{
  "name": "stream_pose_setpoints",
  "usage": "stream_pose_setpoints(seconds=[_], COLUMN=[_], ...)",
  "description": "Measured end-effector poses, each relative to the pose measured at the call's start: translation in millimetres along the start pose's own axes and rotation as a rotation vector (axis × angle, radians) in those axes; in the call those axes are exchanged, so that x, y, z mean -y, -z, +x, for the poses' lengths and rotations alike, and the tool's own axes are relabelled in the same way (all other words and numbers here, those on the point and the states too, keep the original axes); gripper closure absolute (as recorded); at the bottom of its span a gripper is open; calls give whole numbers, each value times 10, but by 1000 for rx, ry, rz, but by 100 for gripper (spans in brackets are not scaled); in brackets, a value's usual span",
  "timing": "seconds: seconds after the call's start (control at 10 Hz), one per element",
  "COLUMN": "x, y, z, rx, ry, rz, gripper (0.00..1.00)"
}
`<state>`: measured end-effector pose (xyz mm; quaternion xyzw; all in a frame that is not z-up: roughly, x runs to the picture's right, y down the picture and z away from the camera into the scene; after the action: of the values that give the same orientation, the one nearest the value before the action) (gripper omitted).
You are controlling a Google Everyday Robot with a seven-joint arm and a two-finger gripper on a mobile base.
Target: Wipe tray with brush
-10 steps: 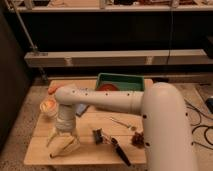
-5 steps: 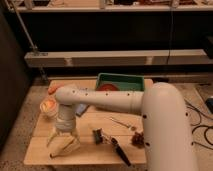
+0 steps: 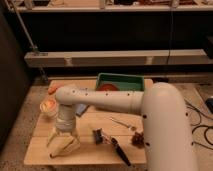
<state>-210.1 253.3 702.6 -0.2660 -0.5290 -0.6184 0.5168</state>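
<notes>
The green tray (image 3: 126,81) stands at the back of the wooden table (image 3: 90,152), with a red round thing (image 3: 105,87) inside at its left. The brush (image 3: 111,143) lies on the table front of centre, its dark bristle head (image 3: 98,136) to the left and its black handle running to the front right. My gripper (image 3: 63,144) points down over the table's front left, well left of the brush and far from the tray. Its two pale fingers (image 3: 52,142) are spread apart and hold nothing.
A round orange bowl (image 3: 48,106) sits at the table's left edge, with an orange object (image 3: 54,88) behind it. A grey-blue block (image 3: 80,108) lies under my arm. A thin metal utensil (image 3: 122,123) lies behind the brush and a small brown object (image 3: 137,138) right of it. Shelving stands behind.
</notes>
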Motion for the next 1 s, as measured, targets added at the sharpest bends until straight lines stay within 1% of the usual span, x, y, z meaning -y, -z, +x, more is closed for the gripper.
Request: stream_pose_setpoints(seconds=[0.5,0.6,0.7,0.8,0.9,1.0], x=[1,-1,-11,-38,-105,-191], y=[0,7,31,122,214,331], z=[0,4,14,17,4,-48], rx=[0,-4,-21,-75,-153,-246], ry=[0,0,9,65,129,197], rz=[0,-4,-21,-59,-91,-122], gripper=[20,20,20,20,20,20])
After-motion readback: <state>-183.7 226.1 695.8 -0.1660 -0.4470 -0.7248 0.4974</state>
